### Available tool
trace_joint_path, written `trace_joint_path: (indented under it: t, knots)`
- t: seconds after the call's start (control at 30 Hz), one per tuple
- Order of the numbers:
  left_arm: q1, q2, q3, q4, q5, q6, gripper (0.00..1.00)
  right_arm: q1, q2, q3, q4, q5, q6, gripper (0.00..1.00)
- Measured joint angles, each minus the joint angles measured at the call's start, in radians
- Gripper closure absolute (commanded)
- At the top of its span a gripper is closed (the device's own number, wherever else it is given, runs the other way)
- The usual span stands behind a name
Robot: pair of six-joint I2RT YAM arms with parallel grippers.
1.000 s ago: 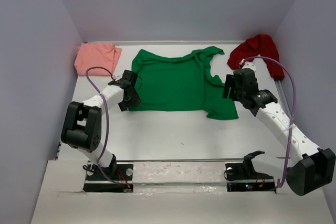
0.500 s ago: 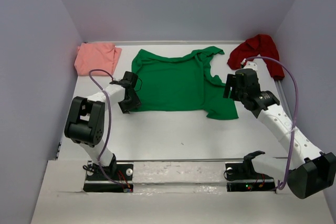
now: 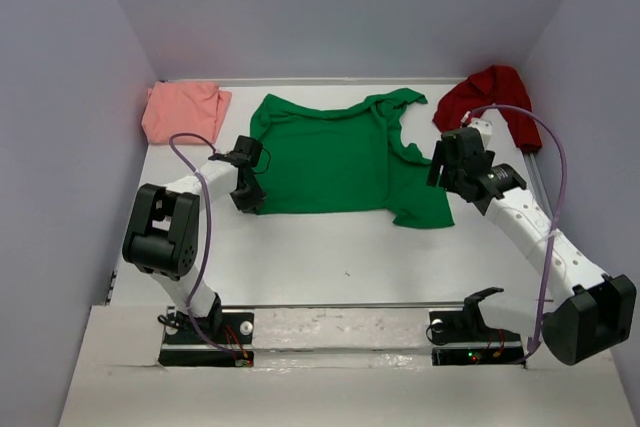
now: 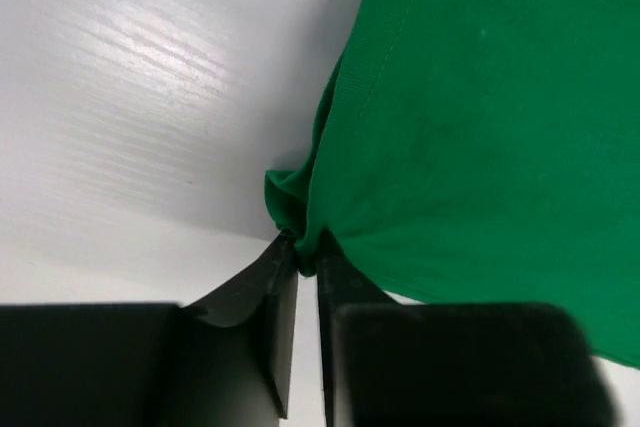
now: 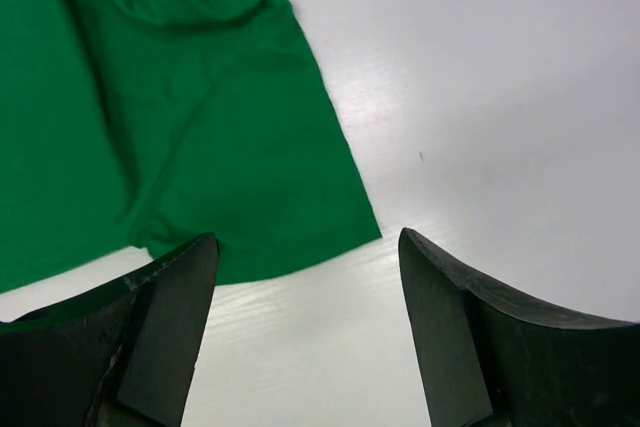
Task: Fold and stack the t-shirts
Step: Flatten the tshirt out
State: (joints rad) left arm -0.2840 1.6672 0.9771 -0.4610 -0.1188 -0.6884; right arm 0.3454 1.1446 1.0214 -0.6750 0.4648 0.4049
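Observation:
The bright green t-shirt (image 3: 330,157) lies spread flat in the middle of the white table. My left gripper (image 3: 248,197) is at its near left corner. In the left wrist view the gripper (image 4: 305,252) is shut on a bunched fold of that green cloth (image 4: 480,127). My right gripper (image 3: 437,169) hovers over the shirt's right side, open and holding nothing. In the right wrist view the gripper (image 5: 308,237) frames a corner of the green cloth (image 5: 180,127) and bare table. The salmon-pink t-shirt (image 3: 183,110) is crumpled at the back left, the dark red one (image 3: 490,92) at the back right.
Grey walls close in the table on the left, back and right. A metal rail (image 3: 535,182) runs along the right edge under the right arm. Both arm bases sit on the front ledge (image 3: 340,332).
The left jaws have closed on the green shirt's near left corner. The right gripper has shifted slightly toward the back and stays wide open.

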Motion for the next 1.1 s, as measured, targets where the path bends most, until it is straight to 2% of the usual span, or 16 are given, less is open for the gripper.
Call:
trace_joint_path:
  t: [0.03, 0.27, 0.7, 0.87, 1.0, 1.1]
  knots:
    - [0.000, 0.000, 0.000, -0.001, 0.004, -0.001, 1.00, 0.000, 0.016, 0.001, -0.019, 0.012, 0.023, 0.23]
    - [0.000, 0.000, 0.006, -0.018, 0.011, -0.001, 1.00, 0.014, 0.160, 0.011, -0.182, 0.043, 0.218, 0.23]
    - [0.002, -0.050, 0.055, -0.077, -0.003, 0.007, 1.00, 0.041, 0.072, -0.085, -0.216, -0.035, 0.445, 0.25]
    - [0.031, -0.089, 0.057, -0.083, -0.019, 0.007, 1.00, 0.050, 0.117, -0.106, -0.227, -0.025, 0.490, 0.24]
    - [0.089, -0.113, 0.057, -0.082, -0.023, 0.011, 1.00, 0.054, 0.217, -0.100, -0.237, -0.011, 0.492, 0.25]
    - [0.135, -0.121, 0.055, -0.080, -0.025, 0.023, 1.00, 0.055, 0.219, -0.100, -0.237, -0.006, 0.491, 0.25]
